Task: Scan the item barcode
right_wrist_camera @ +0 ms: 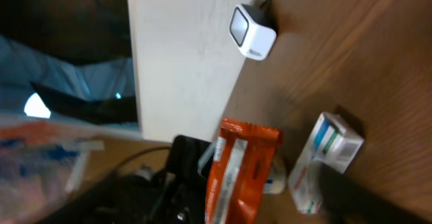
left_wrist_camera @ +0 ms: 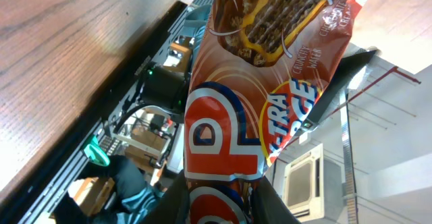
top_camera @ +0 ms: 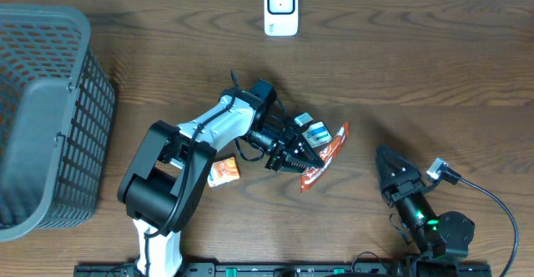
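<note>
between the left pincer's (top_camera: 297, 155) clamped jaws sits the orange wafer packet (top_camera: 327, 153), with the scanner (top_camera: 281, 7) well beyond its tip. next, pass the packet to the right pincer. right pincer (top_camera: 390, 167): cannot tell.

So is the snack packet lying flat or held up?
Held up: the left gripper is shut on the snack packet, which is held on its long edge above the table.

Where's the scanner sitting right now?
In the overhead view the white scanner stands at the table's far edge, about mid-width, well beyond the snack packet held in the left gripper.
</note>
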Robot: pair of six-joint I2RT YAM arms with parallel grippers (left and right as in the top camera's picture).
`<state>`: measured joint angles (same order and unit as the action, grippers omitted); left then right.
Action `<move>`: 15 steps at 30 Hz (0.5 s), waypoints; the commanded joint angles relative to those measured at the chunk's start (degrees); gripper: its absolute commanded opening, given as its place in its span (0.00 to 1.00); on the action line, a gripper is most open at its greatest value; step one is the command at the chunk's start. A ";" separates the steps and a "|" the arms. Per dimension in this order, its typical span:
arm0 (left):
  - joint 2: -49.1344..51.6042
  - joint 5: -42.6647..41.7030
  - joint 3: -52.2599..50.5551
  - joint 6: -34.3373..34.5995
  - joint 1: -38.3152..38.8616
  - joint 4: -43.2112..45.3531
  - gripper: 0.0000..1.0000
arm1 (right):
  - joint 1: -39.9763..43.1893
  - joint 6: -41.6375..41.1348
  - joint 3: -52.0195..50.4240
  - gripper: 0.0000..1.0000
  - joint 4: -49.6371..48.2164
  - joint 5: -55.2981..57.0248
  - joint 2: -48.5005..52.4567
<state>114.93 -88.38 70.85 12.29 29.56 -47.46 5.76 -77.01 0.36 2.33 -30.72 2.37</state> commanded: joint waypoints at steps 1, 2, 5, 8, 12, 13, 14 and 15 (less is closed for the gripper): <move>0.15 -0.98 0.24 1.95 -0.20 0.04 0.07 | 0.61 -1.27 0.00 0.63 0.31 0.15 0.42; 0.15 -0.98 0.24 2.01 -0.20 0.04 0.07 | 0.57 -3.13 0.00 0.86 0.33 -0.96 0.72; 0.15 -0.98 0.24 2.73 -0.20 0.04 0.07 | 0.46 -9.22 -0.02 0.99 0.50 -3.96 3.45; 0.15 -0.94 0.24 2.82 -0.20 0.09 0.08 | -0.13 -12.33 -0.02 0.76 0.48 -4.13 9.70; 0.15 -0.46 0.24 2.82 -0.20 0.50 0.07 | -0.63 7.39 -0.02 0.99 0.39 -2.58 17.81; 0.15 -0.20 0.24 2.82 -0.20 0.50 0.07 | -0.61 9.97 -0.02 0.99 0.37 -2.54 19.52; 0.15 0.24 0.24 2.84 -0.20 0.48 0.07 | -0.59 11.19 -0.02 0.99 -0.02 -2.60 21.88; 0.15 0.57 0.24 2.86 -0.20 0.48 0.07 | -0.61 11.28 -0.02 0.99 -0.72 -2.80 23.58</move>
<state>114.93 -88.18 70.85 15.03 29.56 -46.96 5.39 -76.36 0.38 2.26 -33.43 20.93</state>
